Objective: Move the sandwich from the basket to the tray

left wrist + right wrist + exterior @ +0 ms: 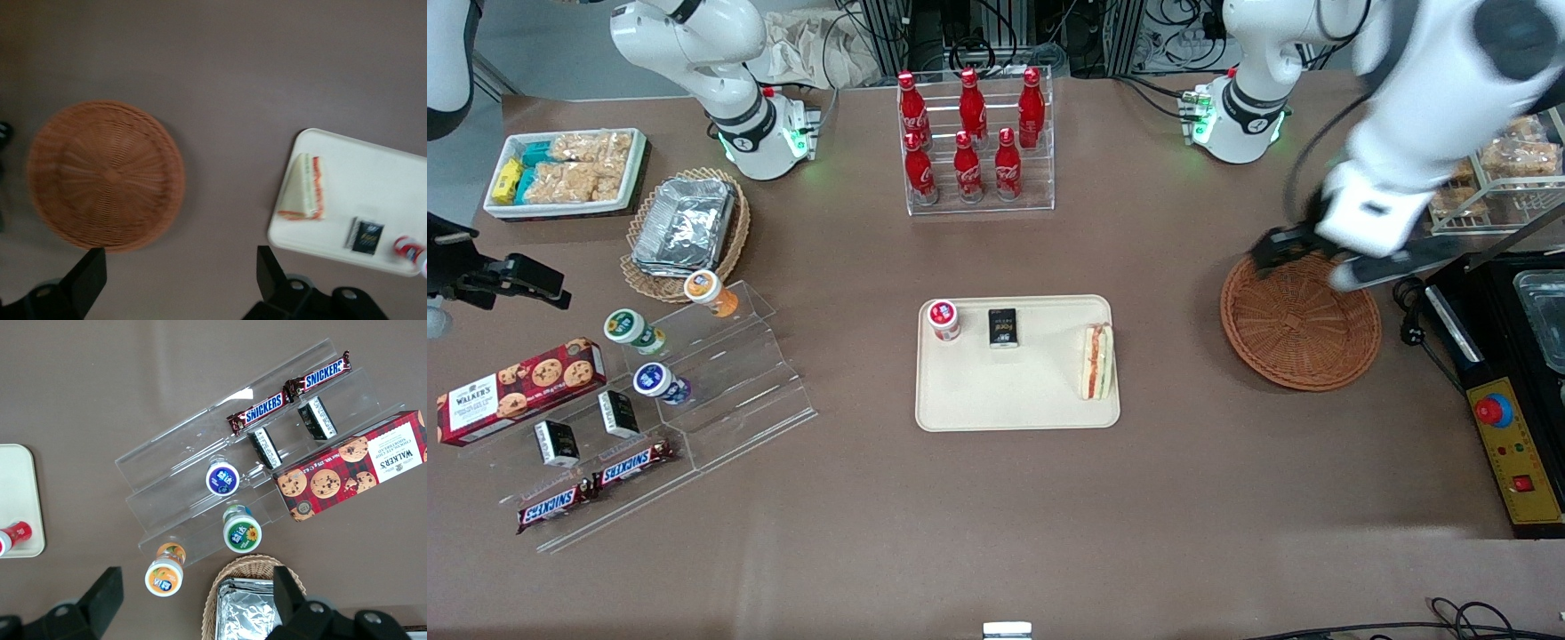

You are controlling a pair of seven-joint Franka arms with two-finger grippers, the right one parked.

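The sandwich [1096,361] [303,190], a white-bread wedge with orange-red and green layers, lies on the cream tray [1014,404] [373,167], at the tray edge nearest the basket. The round reddish-brown wicker basket [1298,324] [107,175] stands toward the working arm's end of the table with nothing in it. My gripper [1303,256] [179,257] hangs raised over the basket's rim farther from the front camera. It is open, and only bare table shows between its fingers.
A red-lidded jar [943,320] and a small black box [1003,327] also sit on the tray. A rack of cola bottles [971,142] stands farther back. A black control box with a red button [1507,427] and a wire rack [1503,178] flank the basket.
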